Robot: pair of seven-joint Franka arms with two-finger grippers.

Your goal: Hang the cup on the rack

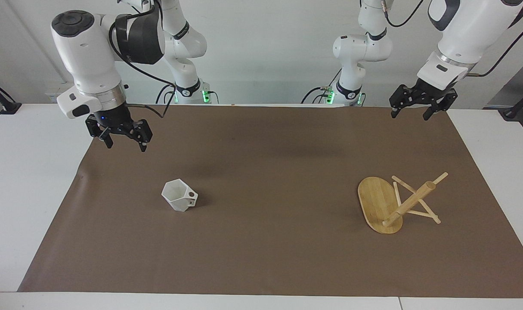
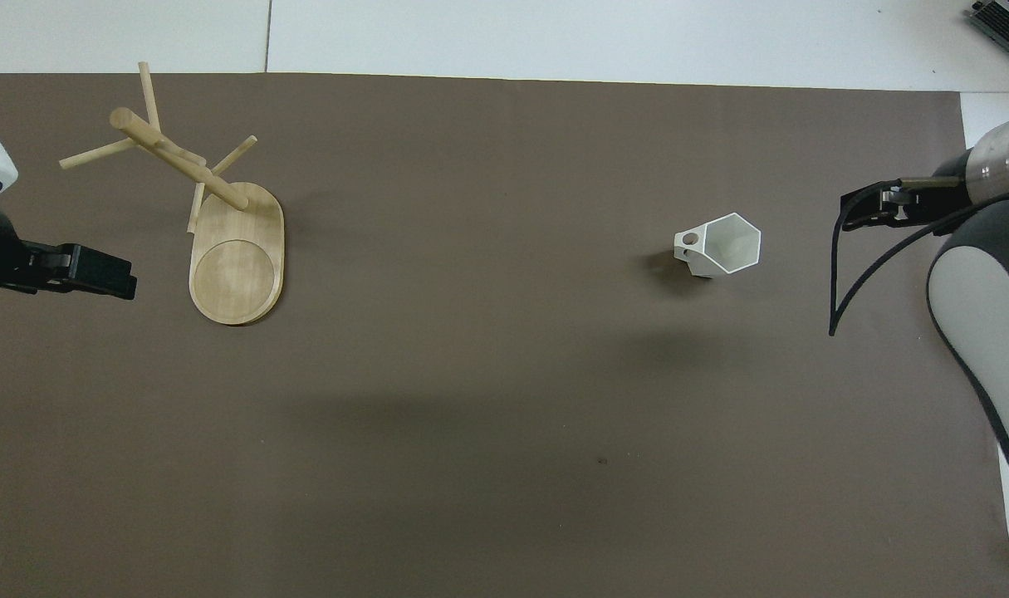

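The cup (image 1: 179, 195) stands upright on the brown mat (image 1: 261, 258), toward the right arm's end of the table. The rack (image 1: 397, 203) stands on the mat toward the left arm's end, well apart from the cup. The right gripper (image 1: 123, 143) hangs over the mat, jaws spread, holding nothing. The left gripper (image 1: 410, 113) hangs over the mat's edge, jaws spread too.

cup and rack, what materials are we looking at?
The cup: plain white with flat angular facets and a thin rim, little shine; looks like matte ceramic, though moulded plastic is possible. The rack: light wood, probably bamboo, with a pale yellow tone and faint straight grain on the oval base, smooth and unpainted.
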